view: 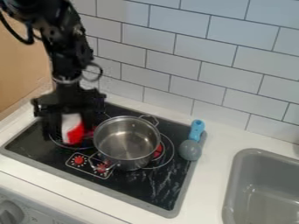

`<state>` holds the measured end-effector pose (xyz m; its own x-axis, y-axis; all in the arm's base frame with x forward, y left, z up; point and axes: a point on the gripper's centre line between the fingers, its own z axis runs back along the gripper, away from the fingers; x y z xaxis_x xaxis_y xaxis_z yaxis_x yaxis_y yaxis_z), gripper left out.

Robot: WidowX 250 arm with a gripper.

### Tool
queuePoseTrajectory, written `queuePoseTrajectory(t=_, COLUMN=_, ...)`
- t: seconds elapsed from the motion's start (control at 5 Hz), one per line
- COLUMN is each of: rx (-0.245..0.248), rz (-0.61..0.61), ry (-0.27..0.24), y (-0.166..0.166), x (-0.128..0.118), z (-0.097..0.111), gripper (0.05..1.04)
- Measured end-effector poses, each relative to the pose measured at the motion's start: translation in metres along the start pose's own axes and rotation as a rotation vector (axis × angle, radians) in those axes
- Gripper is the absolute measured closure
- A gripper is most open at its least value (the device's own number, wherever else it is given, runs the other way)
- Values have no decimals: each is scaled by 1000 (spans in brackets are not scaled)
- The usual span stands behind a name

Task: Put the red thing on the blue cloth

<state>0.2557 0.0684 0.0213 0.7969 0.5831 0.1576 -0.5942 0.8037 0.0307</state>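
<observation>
The black gripper (71, 124) hangs low over the left burner of the stove, left of the steel pot. The red thing (73, 129), which is red and white, stands out against the gripper's dark parts, with its sides partly hidden by them. Whether it rests on the burner or is held above it, I cannot tell.
A steel pot (126, 142) with wire handles sits mid-stove, close on the gripper's right. The black stovetop (149, 186) has a grey rim. A tool with a blue handle (197, 129) and grey head lies at its right edge. A grey sink (265, 188) is at the lower right.
</observation>
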Motion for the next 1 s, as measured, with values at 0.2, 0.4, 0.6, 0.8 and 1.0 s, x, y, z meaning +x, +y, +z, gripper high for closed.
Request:
queuePoseTrajectory(t=0.2, rx=-33, rz=11, ry=-56, y=0, x=3, z=22, gripper=491)
queuePoseTrajectory(t=0.4, rx=-42, rz=6, ry=-87, y=2, x=4, z=40, gripper=491)
queuePoseTrajectory(t=0.6, rx=-58, rz=11, ry=-95, y=1, x=11, z=46, gripper=491)
queuePoseTrajectory(t=0.8, rx=-69, rz=1, ry=-106, y=-4, x=29, z=49, gripper=491)
queuePoseTrajectory(t=1.0, rx=-81, rz=22, ry=-72, y=-6, x=51, z=34, gripper=491)
